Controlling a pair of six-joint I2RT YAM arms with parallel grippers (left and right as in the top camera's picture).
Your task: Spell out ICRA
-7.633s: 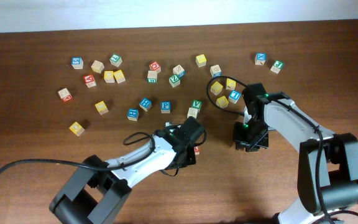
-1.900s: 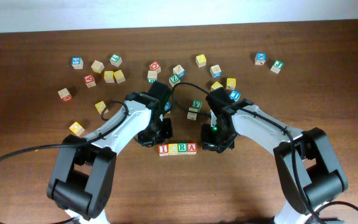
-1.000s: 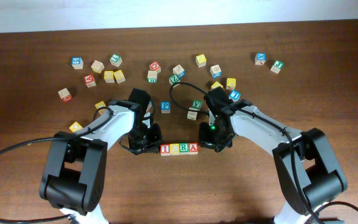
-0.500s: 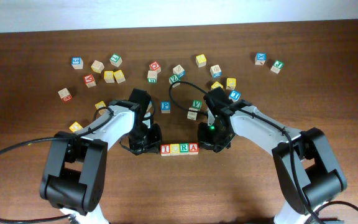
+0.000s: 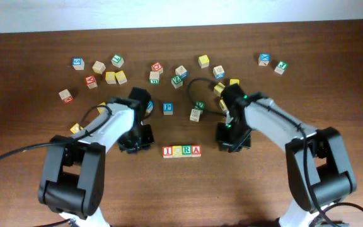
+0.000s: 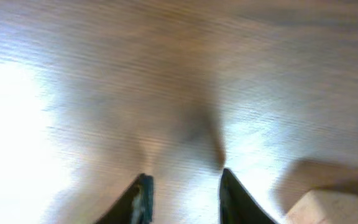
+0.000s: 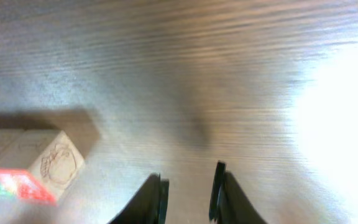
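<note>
Overhead: fingers [image 5: 136,142] farther from ICRA [image 5: 181,151] (both)

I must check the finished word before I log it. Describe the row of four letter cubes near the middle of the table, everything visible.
The row of four cubes lies flat on the brown wooden table, straight and level in the overhead view. The cubes look like pale wood with coloured top faces: a red-framed I, a yellow C, a green R and a red-framed A. They appear to touch side to side. The left gripper and the right gripper flank the ends, apart from it.
</note>
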